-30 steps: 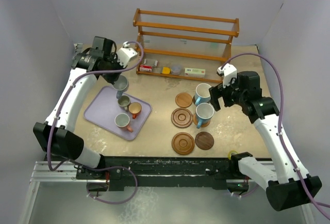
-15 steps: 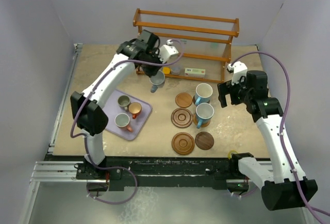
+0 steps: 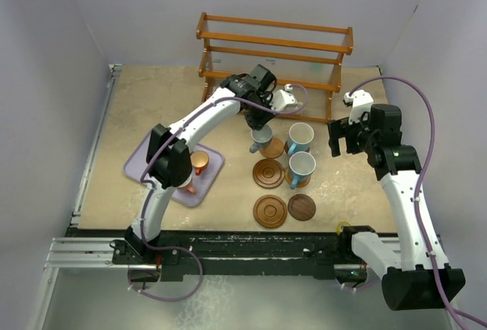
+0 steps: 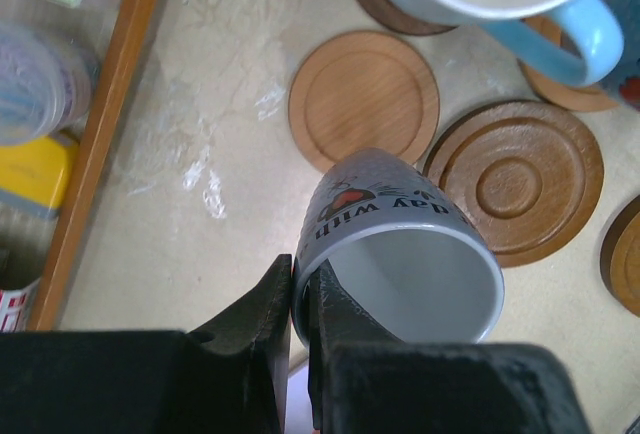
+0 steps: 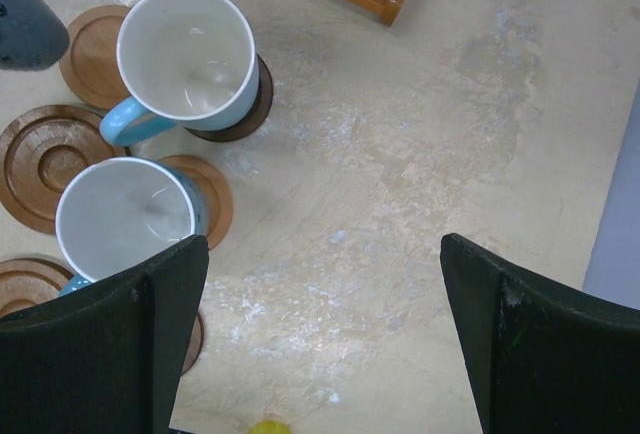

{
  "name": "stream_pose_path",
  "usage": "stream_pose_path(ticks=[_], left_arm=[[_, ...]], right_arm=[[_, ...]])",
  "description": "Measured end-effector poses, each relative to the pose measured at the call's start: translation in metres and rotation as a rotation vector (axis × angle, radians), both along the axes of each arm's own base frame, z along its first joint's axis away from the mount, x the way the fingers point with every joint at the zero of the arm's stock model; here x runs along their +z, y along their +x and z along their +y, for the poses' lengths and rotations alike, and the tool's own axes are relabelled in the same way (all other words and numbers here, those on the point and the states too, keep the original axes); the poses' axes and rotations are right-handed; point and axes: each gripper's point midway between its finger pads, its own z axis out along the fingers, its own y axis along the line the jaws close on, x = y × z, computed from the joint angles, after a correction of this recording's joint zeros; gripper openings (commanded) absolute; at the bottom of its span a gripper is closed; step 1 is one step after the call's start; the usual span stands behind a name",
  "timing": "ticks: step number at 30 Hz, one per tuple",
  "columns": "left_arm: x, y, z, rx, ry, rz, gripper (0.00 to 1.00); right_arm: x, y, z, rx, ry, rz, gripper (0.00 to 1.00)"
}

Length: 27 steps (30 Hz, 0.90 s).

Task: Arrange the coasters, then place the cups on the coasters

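The left hand (image 4: 303,292) pinches a pale blue cup (image 4: 400,254) by its wall, base tipped toward the bare light brown coaster (image 4: 364,101) just ahead and below (the right hand (image 3: 344,137), spread wide, hangs well apart to the right)

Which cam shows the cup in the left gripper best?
Left wrist: the cup is close up at the lower centre of the frame, its wall pinched by the left gripper, print visible. Top external shows it small, over a light coaster. Right wrist catches only a dark sliver at the top-left corner.
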Motion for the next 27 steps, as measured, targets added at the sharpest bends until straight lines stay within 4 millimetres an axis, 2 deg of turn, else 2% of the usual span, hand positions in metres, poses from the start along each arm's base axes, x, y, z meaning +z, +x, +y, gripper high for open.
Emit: stream_pose_path(ticks=[8,16,27], left_arm=[[-0.008,0.004,-0.027,-0.037,-0.023,-0.003,0.03],[-0.027,0.009,-0.032,-0.040,-0.010,0.020,0.03],[-0.041,0.007,-0.033,-0.043,0.010,0.055,0.03]], right_arm=[[0.000,0.000,0.001,0.004,0.004,0.001,1.00],[-0.001,0.000,0.003,0.015,0.014,0.002,1.00],[-0.001,0.000,0.003,0.014,0.016,0.003,1.00]])
